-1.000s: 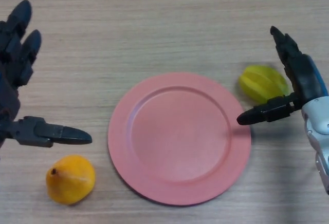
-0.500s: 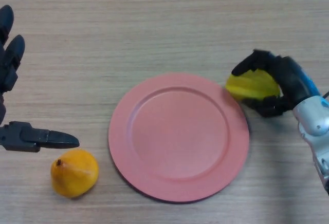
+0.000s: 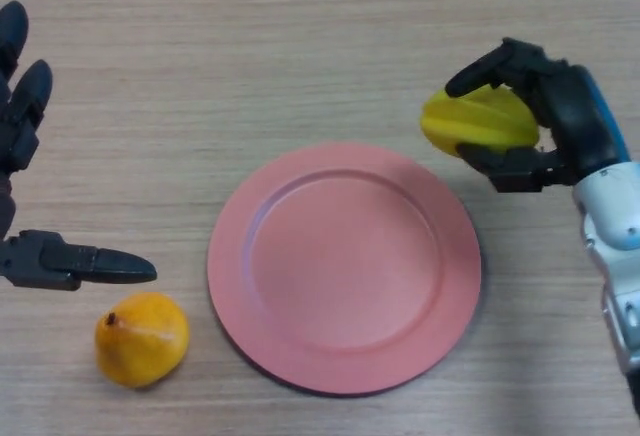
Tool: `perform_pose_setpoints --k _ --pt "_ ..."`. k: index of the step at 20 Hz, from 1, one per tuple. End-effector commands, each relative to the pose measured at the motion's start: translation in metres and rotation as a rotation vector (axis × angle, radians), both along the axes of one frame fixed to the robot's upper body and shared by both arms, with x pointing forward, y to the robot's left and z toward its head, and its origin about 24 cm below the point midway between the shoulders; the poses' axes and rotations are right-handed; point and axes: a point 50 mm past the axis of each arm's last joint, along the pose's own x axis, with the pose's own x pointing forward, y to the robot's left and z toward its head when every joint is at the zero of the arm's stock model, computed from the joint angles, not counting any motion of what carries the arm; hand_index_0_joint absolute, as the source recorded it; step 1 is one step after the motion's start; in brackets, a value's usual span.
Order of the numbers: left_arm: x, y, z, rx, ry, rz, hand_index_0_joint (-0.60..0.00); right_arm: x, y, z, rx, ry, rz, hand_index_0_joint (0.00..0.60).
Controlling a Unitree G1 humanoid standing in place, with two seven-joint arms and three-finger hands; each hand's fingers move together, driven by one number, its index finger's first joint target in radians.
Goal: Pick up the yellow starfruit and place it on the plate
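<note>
In the head view, the yellow starfruit (image 3: pixel 478 122) is now seen raised off the worktop (image 3: pixel 300 46) at the right of the frame, where a second ago it lay beside the pink plate (image 3: pixel 345 266). It is clasped by the right hand (image 3: pixel 545 121), whose fingers and thumb were closed round it a moment ago. The lift appears done; carrying leftward over the plate is judged to remain. The left hand (image 3: pixel 30 196) is held spread at the left edge, above an orange fruit (image 3: pixel 141 339).
</note>
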Motion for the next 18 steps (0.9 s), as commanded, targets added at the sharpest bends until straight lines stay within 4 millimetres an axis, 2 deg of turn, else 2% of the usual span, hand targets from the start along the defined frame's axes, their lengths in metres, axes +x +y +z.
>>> perform_pose_setpoints --k 1,6,7,8,9,10,11,12,13,14,17,18 --pt "-0.010 0.003 0.034 0.072 -0.199 0.014 0.000 -0.008 0.026 0.027 0.083 -0.128 0.105 0.600" --pt "-0.013 0.001 0.036 0.057 -0.213 0.011 0.000 -0.016 0.052 0.004 0.135 -0.058 0.126 0.600" --pt "-0.014 0.001 0.038 0.057 -0.211 0.006 0.000 -0.019 0.058 -0.006 0.248 0.036 0.108 0.600" --pt "-0.015 0.001 0.039 0.057 -0.210 0.005 0.000 -0.020 0.060 -0.008 0.261 0.048 0.106 0.600" --pt "-0.017 0.001 0.038 0.062 -0.212 0.007 0.000 -0.021 0.063 -0.008 0.275 0.052 0.114 0.550" --pt "-0.018 0.001 0.038 0.062 -0.212 0.006 0.000 -0.021 0.063 -0.007 0.294 0.052 0.114 0.450" --pt "-0.018 0.001 0.039 0.061 -0.216 0.009 0.000 -0.020 0.063 -0.002 0.355 0.042 0.119 0.300" --pt "-0.019 0.001 0.039 0.058 -0.219 0.012 0.000 -0.020 0.063 0.002 0.400 0.033 0.124 0.201" --pt "-0.020 0.003 0.042 0.054 -0.228 0.019 0.000 -0.017 0.062 0.017 0.468 -0.010 0.132 0.057" --pt "-0.021 0.003 0.044 0.056 -0.231 0.022 0.000 -0.015 0.061 0.026 0.498 -0.040 0.136 0.000" --pt "-0.020 0.000 0.046 0.071 -0.243 0.019 0.000 -0.020 0.049 0.056 0.473 -0.183 0.137 0.000" --pt "-0.020 -0.001 0.047 0.073 -0.245 0.018 0.000 -0.021 0.047 0.061 0.460 -0.209 0.133 0.000"
